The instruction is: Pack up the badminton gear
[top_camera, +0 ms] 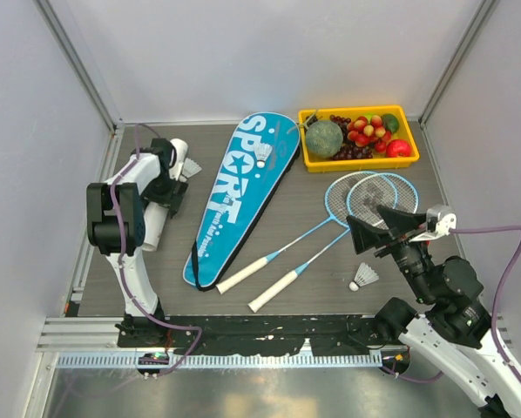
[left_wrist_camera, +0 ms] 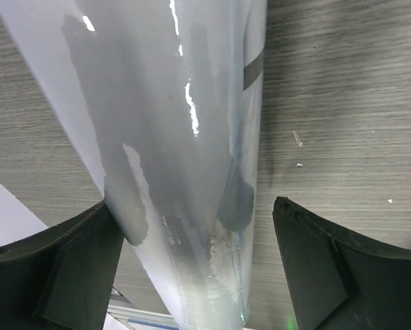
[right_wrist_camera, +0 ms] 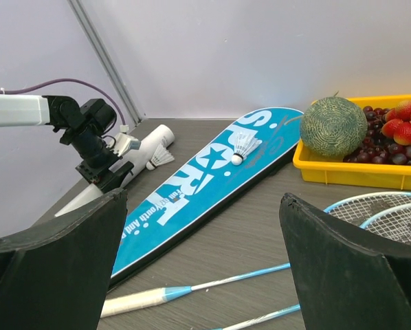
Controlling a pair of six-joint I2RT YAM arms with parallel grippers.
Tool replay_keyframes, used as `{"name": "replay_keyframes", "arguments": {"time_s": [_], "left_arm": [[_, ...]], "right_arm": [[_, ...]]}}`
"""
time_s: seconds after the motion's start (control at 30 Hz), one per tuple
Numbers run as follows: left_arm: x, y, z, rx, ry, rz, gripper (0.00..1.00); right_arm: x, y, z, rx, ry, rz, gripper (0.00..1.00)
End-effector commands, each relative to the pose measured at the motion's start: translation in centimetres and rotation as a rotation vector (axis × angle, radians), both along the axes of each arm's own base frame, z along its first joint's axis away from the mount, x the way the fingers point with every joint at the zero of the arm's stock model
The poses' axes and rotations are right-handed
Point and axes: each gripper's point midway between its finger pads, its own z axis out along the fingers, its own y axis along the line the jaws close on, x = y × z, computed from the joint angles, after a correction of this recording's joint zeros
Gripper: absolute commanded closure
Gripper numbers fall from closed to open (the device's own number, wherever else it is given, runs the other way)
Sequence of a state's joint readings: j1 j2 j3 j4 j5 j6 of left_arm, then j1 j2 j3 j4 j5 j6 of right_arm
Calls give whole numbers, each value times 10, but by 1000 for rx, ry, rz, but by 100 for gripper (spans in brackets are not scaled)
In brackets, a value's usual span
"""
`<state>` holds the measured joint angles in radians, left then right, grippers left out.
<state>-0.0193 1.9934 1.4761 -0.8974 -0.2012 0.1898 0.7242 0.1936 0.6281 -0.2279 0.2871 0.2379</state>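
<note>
Over at the left of the overhead view, my left gripper (top_camera: pixel 172 174) straddles the long white tube (left_wrist_camera: pixel 185 137) lying on the table (top_camera: pixel 330 292). My fingers are spread wide, with a gap showing on one side. A shuttlecock (top_camera: pixel 192 166) lies just beside it. In the centre lies the blue SPORT bag (top_camera: pixel 234 200), with a second shuttlecock (top_camera: pixel 262 154) on its wide end. To its right lie two light-blue rackets (top_camera: pixel 346 196), heads overlapping. My right gripper (top_camera: pixel 382 228) hovers wide and empty near a third shuttlecock (top_camera: pixel 363 277).

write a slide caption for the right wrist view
Open right gripper looks over the blue bag, a shuttlecock on it, rackets alongside
</note>
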Motion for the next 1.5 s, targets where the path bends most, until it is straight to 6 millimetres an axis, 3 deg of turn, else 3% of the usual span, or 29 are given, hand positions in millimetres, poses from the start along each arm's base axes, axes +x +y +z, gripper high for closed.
{"name": "replay_keyframes", "arguments": {"time_s": [0.0, 0.1, 0.23, 0.37, 0.57, 0.77, 0.93, 1.1, 1.2, 1.23, 1.33, 1.43, 1.47], "left_arm": [[-5, -2, 9, -20, -14, 20, 13], [-7, 0, 8, -9, -14, 28, 18], [-5, 2, 25, -6, -62, 32, 32], [-1, 6, 60, 23, -159, 42, 44], [2, 3, 131, -8, -354, 58, 50], [-8, -39, 186, -221, -514, -24, 54], [-24, -70, 202, -387, -576, -66, 60], [-35, -78, 220, -434, -656, -95, 62], [-43, -99, 240, -550, -698, -129, 64], [-48, -107, 247, -593, -707, -140, 64], [-63, -135, 255, -726, -682, -166, 65], [-84, -162, 260, -850, -637, -222, 65], [-90, -169, 261, -884, -628, -228, 65]], "right_arm": [[-5, -10, 19, 42, -51, -24, 4], [-6, -13, 20, 45, -53, -33, 5], [-8, -15, 19, 40, -49, -35, 5], [-10, -14, 21, 51, -45, -25, 5], [-10, -1, 22, 73, -27, 32, 5], [4, 24, 22, 35, -16, 84, 3], [19, 38, 33, -3, -24, 87, 2], [41, 59, 43, -101, -110, 97, 2], [55, 89, 44, -254, -235, 170, 1], [49, 103, 47, -290, -281, 243, 2], [61, 133, 33, -474, -400, 329, 4], [57, 158, 14, -640, -567, 427, 5], [58, 163, 17, -690, -650, 411, 5]]}}
